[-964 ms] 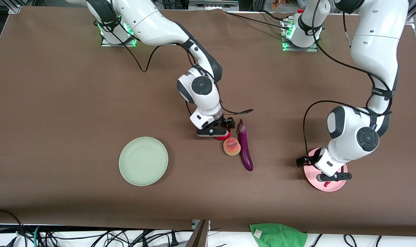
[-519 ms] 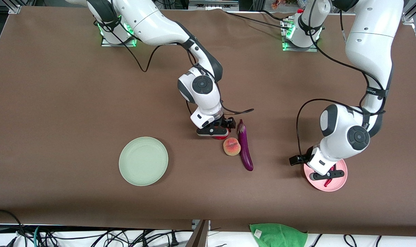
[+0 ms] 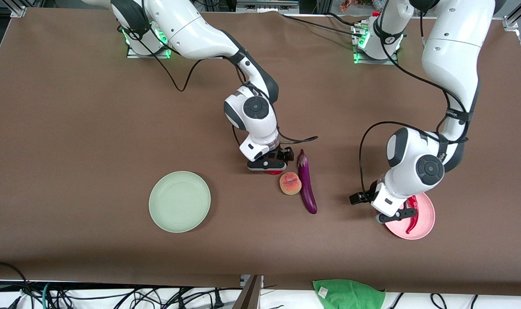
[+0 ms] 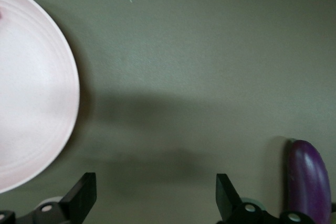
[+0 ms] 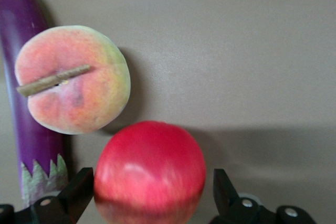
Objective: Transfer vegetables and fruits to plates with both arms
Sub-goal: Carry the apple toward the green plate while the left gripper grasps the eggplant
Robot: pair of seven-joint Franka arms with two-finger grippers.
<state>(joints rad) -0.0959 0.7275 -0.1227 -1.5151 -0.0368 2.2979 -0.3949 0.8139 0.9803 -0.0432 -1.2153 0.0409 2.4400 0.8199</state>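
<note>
The eggplant (image 3: 306,184) lies on the worktop, cap end toward the robot bases. Beside its cap, the released right tool (image 3: 266,165) straddles the pomegranate (image 5: 149,169). The released left tool (image 3: 393,214) hovers over the pink plate's (image 3: 428,219) rim.

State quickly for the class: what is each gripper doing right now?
Left gripper: open, empty, over the table beside the pale pink round plate.
Right gripper: open, fingers on either side of the round red pomegranate, not clamped.

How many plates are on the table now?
2: the mint green plate, bare, toward the right arm's end; the pink plate, holding the chili pepper, toward the left arm's end.
</note>
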